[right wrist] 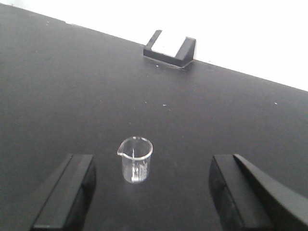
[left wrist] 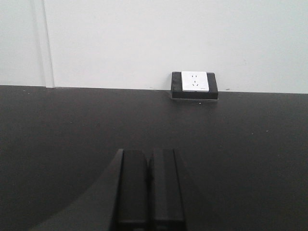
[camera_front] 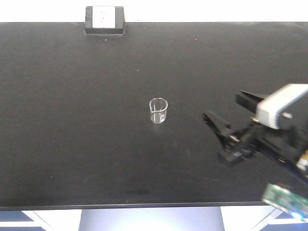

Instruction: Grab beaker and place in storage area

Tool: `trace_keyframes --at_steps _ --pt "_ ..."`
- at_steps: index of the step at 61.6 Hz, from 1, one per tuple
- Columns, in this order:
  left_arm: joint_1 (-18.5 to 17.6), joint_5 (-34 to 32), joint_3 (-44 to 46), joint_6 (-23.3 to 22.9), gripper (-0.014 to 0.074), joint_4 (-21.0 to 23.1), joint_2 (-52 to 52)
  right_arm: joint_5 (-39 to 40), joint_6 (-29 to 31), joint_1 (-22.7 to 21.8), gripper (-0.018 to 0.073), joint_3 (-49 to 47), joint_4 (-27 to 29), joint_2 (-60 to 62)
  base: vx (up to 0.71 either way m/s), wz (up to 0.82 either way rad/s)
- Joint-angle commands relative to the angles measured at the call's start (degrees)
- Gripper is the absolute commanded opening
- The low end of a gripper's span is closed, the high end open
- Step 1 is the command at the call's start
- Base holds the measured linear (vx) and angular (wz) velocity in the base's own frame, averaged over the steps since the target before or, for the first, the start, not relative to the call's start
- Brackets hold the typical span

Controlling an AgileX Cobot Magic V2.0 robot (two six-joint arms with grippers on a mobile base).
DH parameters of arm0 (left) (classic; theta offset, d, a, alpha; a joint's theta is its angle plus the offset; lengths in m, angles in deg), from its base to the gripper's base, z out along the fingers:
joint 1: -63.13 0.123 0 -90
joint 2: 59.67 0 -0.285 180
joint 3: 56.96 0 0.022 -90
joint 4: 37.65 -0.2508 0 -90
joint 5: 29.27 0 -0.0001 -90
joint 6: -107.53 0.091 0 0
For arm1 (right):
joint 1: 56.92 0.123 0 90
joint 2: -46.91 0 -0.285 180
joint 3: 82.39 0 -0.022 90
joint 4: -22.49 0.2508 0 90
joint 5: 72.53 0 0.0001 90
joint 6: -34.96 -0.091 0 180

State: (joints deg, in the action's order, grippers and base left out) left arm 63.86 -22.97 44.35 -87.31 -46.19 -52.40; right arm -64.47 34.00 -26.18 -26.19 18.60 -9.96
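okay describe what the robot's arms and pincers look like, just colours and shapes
The right pincer has two matte black, blocky fingers with flat faces, tapering to wedges. Behind it sit a white rectangular housing, black linkage and a green circuit board. The left pincer shows two black rectangular fingers with a curved black part beside them. No markings are visible.

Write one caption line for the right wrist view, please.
Open right gripper facing a small clear glass beaker upright on the matte black bench top.
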Motion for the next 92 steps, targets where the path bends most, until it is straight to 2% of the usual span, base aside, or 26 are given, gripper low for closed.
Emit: trace_keyframes --at_steps 1,24,30,36,44,50,58,69,73,79,92 --pt "-0.37 -4.83 -1.25 -0.33 -0.0008 0.32 -1.09 -0.13 0.54 -0.13 0.0552 -1.49 0.09 4.49 0.00 0.00" --pt "-0.37 -4.83 -1.25 -0.33 -0.0008 0.32 -1.09 -1.11 0.65 -0.13 0.0552 -1.16 -0.11 8.88 0.00 0.00" --pt "-0.37 -4.83 -1.25 -0.33 -0.0008 0.32 -1.09 -1.43 0.96 -1.59 0.0550 0.23 0.02 11.47 0.00 0.00" --pt "-0.37 -4.83 -1.25 -0.33 -0.0008 0.32 -1.09 -1.47 0.96 -6.04 0.0544 2.48 1.11 16.04 0.00 0.00" --pt "-0.37 -4.83 -1.25 -0.33 -0.0008 0.32 -1.09 -2.27 0.96 -16.79 0.0515 5.74 0.82 24.88 0.00 0.00" --pt "-0.37 -4.83 -1.25 -0.33 -0.0008 0.32 -1.09 -5.12 0.96 -24.48 0.0468 8.50 0.71 32.10 0.00 0.00" --pt "-0.37 -4.83 -1.25 -0.33 -0.0008 0.32 -1.09 -7.22 1.70 -28.80 0.0385 13.48 1.06 38.48 0.00 0.00" --pt "-0.37 -4.83 -1.25 -0.33 -0.0008 0.32 -1.09 -7.04 1.65 -28.93 0.0198 23.49 1.66 47.19 0.00 0.00" --pt "-0.37 -4.83 -1.25 -0.33 -0.0008 0.32 -1.09 -12.44 1.65 -28.93 0.0123 23.14 1.73 50.66 0.00 0.00" --pt "-0.37 -4.83 -1.25 -0.33 -0.0008 0.32 -1.09 -14.26 1.65 -28.93 -0.0013 23.33 1.16 50.12 0.00 0.00" --pt "-0.37 -4.83 -1.25 -0.33 -0.0008 0.32 -1.09 -15.02 1.57 -28.93 -0.0009 23.27 1.22 50.41 0.00 0.00"
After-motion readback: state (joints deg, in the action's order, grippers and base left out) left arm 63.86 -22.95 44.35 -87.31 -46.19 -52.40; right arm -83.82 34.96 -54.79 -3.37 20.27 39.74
